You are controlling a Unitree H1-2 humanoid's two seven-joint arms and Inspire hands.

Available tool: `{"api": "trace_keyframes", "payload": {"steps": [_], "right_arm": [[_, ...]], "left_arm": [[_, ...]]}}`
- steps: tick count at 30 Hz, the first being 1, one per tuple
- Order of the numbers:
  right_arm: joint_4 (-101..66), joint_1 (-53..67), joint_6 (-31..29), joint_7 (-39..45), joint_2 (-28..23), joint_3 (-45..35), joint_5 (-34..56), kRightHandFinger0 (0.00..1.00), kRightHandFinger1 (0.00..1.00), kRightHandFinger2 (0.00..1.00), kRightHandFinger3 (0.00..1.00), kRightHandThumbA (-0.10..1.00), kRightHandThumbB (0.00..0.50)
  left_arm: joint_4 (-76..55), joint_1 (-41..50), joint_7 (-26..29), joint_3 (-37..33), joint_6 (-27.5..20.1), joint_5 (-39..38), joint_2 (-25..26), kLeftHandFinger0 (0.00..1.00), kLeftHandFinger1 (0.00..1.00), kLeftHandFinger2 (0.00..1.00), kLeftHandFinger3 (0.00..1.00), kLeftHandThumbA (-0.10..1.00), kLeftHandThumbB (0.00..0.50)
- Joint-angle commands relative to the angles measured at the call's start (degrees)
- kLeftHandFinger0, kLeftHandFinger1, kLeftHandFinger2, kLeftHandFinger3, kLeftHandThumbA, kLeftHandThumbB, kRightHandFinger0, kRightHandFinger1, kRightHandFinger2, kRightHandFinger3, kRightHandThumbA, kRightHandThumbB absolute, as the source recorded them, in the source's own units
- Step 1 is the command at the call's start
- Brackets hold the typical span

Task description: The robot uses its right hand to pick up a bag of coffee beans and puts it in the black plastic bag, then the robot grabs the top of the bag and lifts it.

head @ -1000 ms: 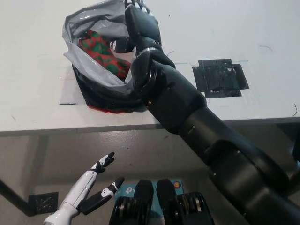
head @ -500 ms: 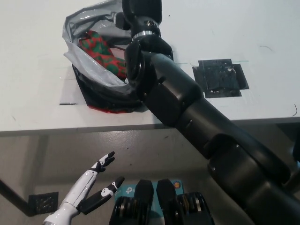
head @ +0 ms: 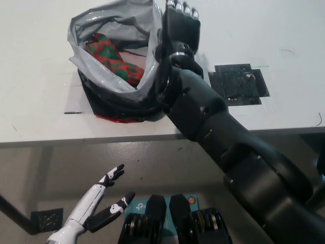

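Beside crinkled glossy plastic bag (head: 109, 25), right hand (head: 180, 28)

Right hand (head: 180, 25) beside plastic bag (head: 109, 30) rim; coffee bag (head: 112, 58) inside.

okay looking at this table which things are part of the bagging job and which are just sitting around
Part of the job:
black plastic bag, mouth open
coffee bean bag, red and green, inside it
right hand at the bag's rim

Just lying about:
black tape patch on the table
left hand, open, resting below the table edge
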Motion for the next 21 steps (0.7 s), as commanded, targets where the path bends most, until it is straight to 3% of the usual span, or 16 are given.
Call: {"api": "trace_keyframes", "payload": {"steps": [1, 10, 15, 17, 21], "right_arm": [[2.36, -3.41, -2.39, 1.87, 1.52, -2.15, 2.43, 1.00, 1.00, 1.00, 1.00, 0.97, 0.500], [3.94, -2.79, -2.82, 4.65, 2.98, -6.19, 5.80, 1.00, 1.00, 1.00, 1.00, 1.00, 0.500], [2.99, -4.45, -4.23, 2.59, 2.50, -7.74, 6.44, 1.00, 1.00, 1.00, 1.00, 1.00, 0.491], [1.79, -5.18, -5.20, 1.31, 1.98, -8.78, 6.97, 1.00, 1.00, 1.00, 1.00, 1.00, 0.495], [-3.36, -6.12, -4.85, 1.58, 0.48, -9.91, 6.83, 1.00, 1.00, 1.00, 1.00, 1.00, 0.460]], "left_arm": [[-2.10, -0.79, -0.47, -0.07, -0.25, -0.03, 0.69, 1.00, 1.00, 1.00, 1.00, 0.75, 0.140], [-2.73, -0.95, -0.52, -0.59, 0.36, 0.98, 0.56, 1.00, 1.00, 1.00, 1.00, 0.80, 0.162], [-2.61, -0.95, -0.59, -0.20, -0.08, 0.17, 0.76, 1.00, 1.00, 1.00, 1.00, 0.74, 0.128], [-2.33, -0.91, -0.73, -0.11, -0.32, -0.30, 0.83, 1.00, 1.00, 1.00, 1.00, 0.74, 0.144], [-1.53, -0.95, -0.72, -0.10, -0.99, -0.44, 0.97, 1.00, 1.00, 1.00, 1.00, 0.77, 0.158]]}}
